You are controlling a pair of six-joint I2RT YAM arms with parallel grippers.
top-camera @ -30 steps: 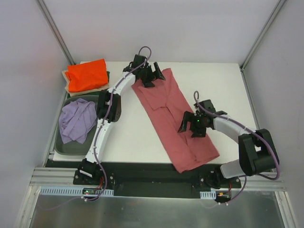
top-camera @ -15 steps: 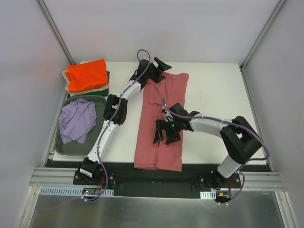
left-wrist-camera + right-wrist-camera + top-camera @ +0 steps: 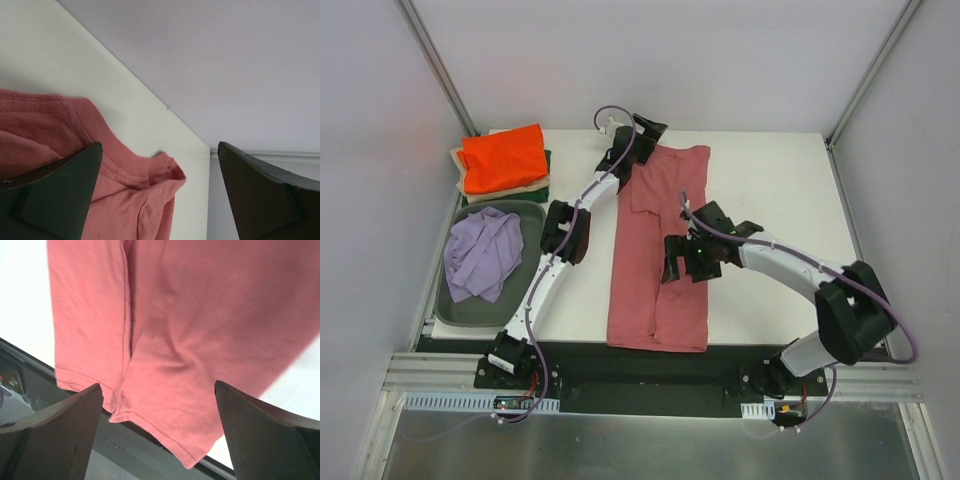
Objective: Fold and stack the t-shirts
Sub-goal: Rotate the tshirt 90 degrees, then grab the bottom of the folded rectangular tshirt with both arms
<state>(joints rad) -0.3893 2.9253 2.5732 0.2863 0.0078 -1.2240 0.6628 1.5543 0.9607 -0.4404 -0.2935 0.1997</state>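
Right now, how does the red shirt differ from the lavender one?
The red shirt lies flat and long on the table; the lavender shirt sits crumpled in the bin. The red shirt's hem overhangs the table's near edge; the lavender shirt lies within the bin. Neither is stacked.

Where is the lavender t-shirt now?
In the top view, the lavender t-shirt lies crumpled in the grey bin on the left, near the orange t-shirt.
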